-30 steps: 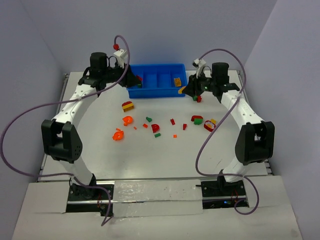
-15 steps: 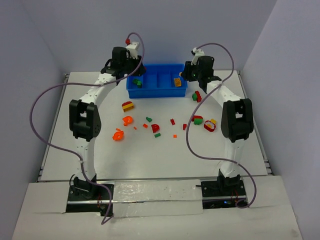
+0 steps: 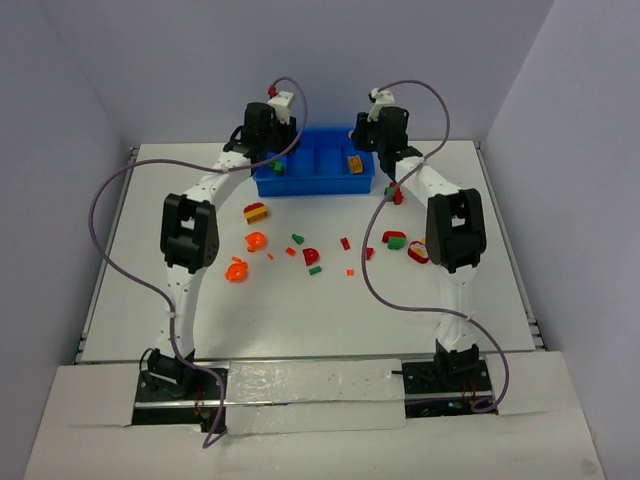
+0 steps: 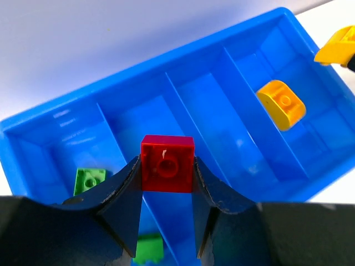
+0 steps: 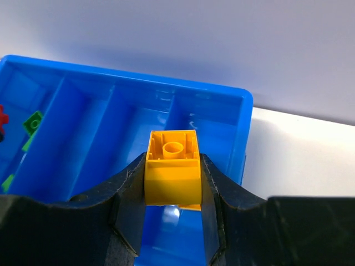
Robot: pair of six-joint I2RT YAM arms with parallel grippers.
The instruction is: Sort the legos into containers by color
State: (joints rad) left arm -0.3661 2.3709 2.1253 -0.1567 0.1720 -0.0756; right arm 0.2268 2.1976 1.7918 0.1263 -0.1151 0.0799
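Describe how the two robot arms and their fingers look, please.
Both the left arm and the right arm have white links and bulky black joints. A thin purple cable loops from each base to the wrist. The fingers are matt black, curved, with worn edges.

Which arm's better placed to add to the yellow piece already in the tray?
Right: the right claw grips a yellow brick above that end compartment; the left claw grips a red brick near the green pieces.
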